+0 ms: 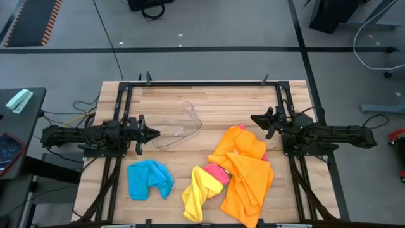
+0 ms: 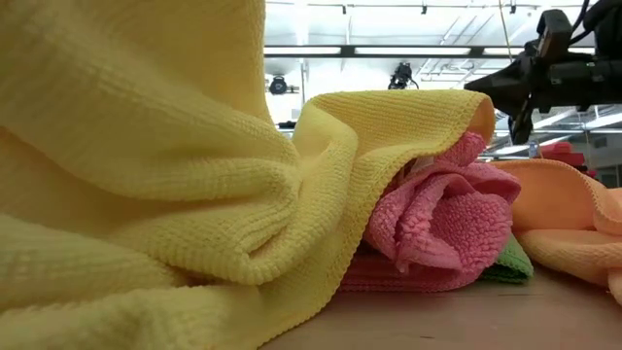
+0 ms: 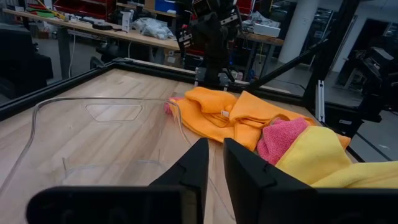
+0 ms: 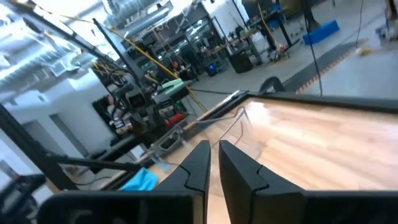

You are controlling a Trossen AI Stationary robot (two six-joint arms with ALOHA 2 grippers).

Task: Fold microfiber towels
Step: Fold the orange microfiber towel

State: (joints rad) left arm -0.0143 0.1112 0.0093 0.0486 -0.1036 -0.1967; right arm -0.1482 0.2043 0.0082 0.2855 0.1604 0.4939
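Seen from above: a blue towel [image 1: 149, 179] lying crumpled by itself near the front left of the wooden table [image 1: 209, 101], well apart from the heap on the right. In that heap, a big orange towel [image 1: 245, 171] spread over the top, a yellow towel [image 1: 199, 192] hanging toward the front edge, and a bit of pink towel [image 1: 217, 172] poking out between them. Seen only from table height: a thin strip of green towel [image 2: 512, 262] tucked under the pink one, plus close bumpy loops on the soft cloth. A clear plastic tub [image 1: 179, 126] near the middle, see-through, with rounded corners, just in front of the left gripper [image 1: 154, 133]. Left gripper held above the table at the left side, fingers nearly together with a thin gap, nothing between them. Right gripper [image 1: 255, 119] held up at the right side by the orange towel, fingers also almost closed and holding nothing. Pale plank table top with a black metal frame around it. Grey floor beyond, with cables, benches, shelves and ceiling lights in a big workshop room.
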